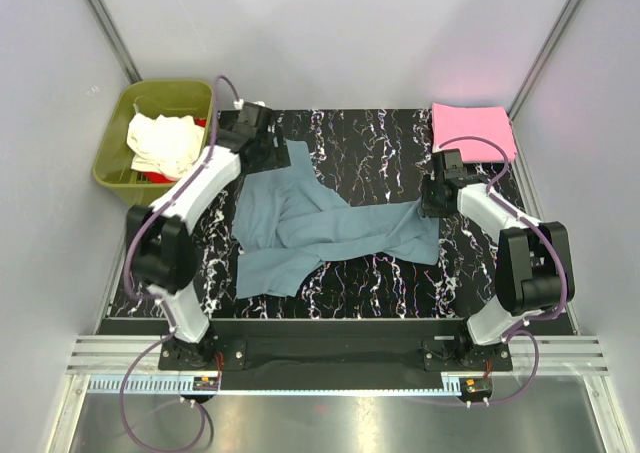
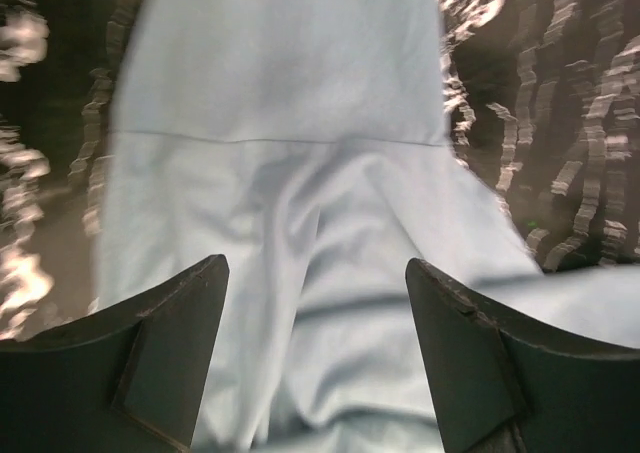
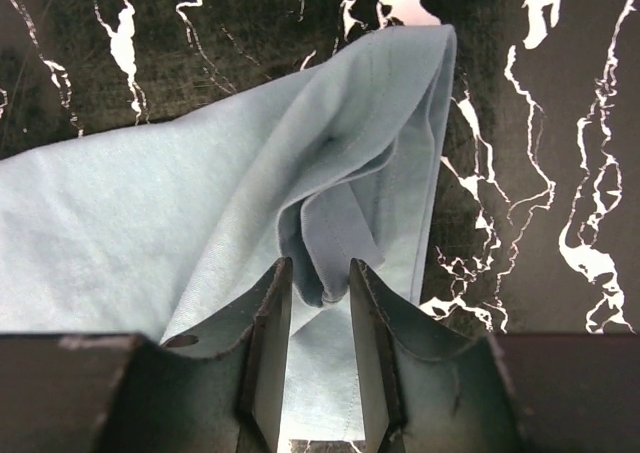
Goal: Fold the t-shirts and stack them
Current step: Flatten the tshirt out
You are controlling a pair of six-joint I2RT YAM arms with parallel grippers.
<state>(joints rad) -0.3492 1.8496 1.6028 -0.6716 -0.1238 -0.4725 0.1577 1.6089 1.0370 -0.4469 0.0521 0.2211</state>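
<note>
The dusty blue-grey t-shirt [image 1: 330,228] lies crumpled across the middle of the black marbled mat. My left gripper [image 1: 268,143] hangs over its far left corner. In the left wrist view this gripper [image 2: 315,263] is wide open above wrinkled blue cloth [image 2: 300,123] and holds nothing. My right gripper [image 1: 432,201] is at the shirt's right edge. Its jaws [image 3: 320,263] stand narrowly apart on either side of a raised fold of the blue cloth [image 3: 180,203]. A folded pink t-shirt [image 1: 472,130] lies at the back right. A cream-white t-shirt [image 1: 163,141] and a red one [image 1: 150,176] sit in the tub.
An olive-green plastic tub [image 1: 112,163] stands on the mat at the back left. The black marbled mat [image 1: 380,143] ends close behind the pink shirt and near the arm bases. Slanted frame posts rise at both back corners.
</note>
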